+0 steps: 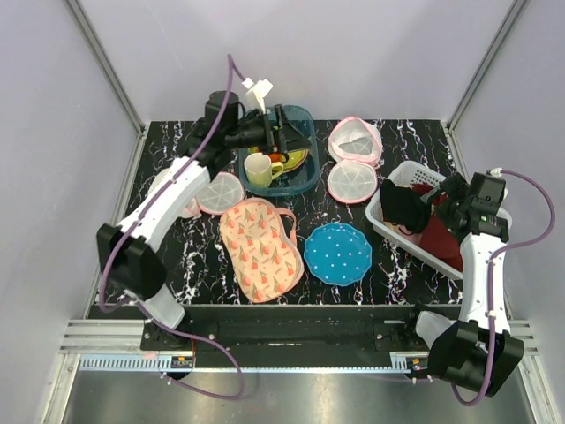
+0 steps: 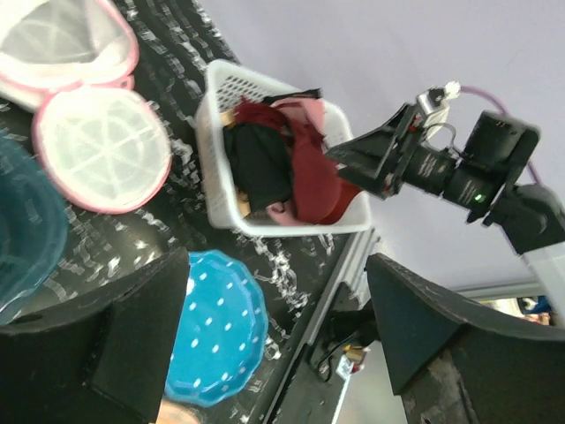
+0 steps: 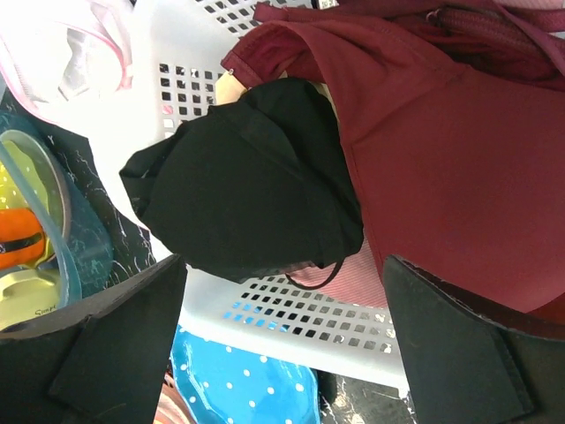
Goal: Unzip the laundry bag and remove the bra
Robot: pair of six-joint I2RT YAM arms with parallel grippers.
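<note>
I found the laundry bag (image 1: 354,162) lying unzipped by the far edge of the table (image 1: 177,141), right of the middle, its two mesh halves splayed apart with nothing dark inside them. The bra (image 1: 408,208) lay in the white basket (image 1: 386,187) at the table's right edge, its black cup (image 3: 256,185) heaped beside a separate deep-red cloth. I judged the garment light, limp and easy to snag. It would sag and trail from any hold, and the thin strap (image 3: 320,278) showing under the cup could catch in the basket's holes. The cup looked the best place to take it, pinched across its raised fold rather than by a strap, since the fabric there seemed thick enough to fill the jaws. The mesh bag I reckoned just as light, springy at its pink rim, and best held by that trim. My right gripper (image 1: 434,208) hung just over the basket, angled down at the bra, fingers spread wide with nothing between them. My left gripper (image 1: 284,132) reached across to the far edge, poised above the teal basin (image 1: 303,181), likewise spread wide and empty, its camera looking sideways towards the basket.
</note>
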